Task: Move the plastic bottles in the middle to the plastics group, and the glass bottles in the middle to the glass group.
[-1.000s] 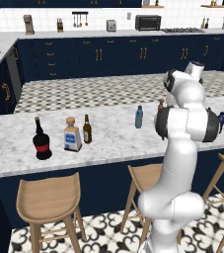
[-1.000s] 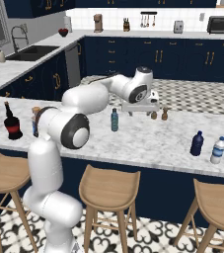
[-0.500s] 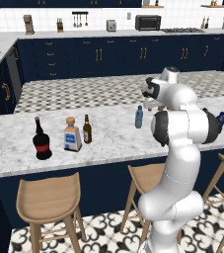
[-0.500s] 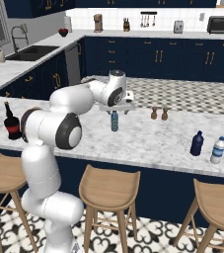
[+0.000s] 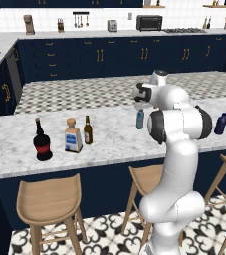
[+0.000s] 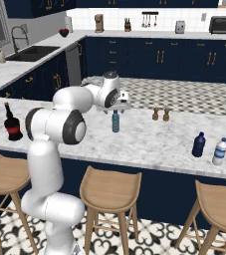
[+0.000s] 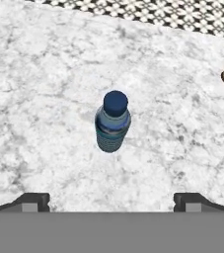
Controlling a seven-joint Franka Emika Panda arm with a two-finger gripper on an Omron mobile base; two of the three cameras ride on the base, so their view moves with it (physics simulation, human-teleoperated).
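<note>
Upright on the marble counter stands the slim light blue bottle, dark cap up, directly below the gripper. Its fingers are spread wide with nothing between them, one tip on each side. Well to the right, the navy bottle stands beside a pale bottle. Far left, the brown bottle stands just beside the square bottle, with the black bottle near them.
</note>
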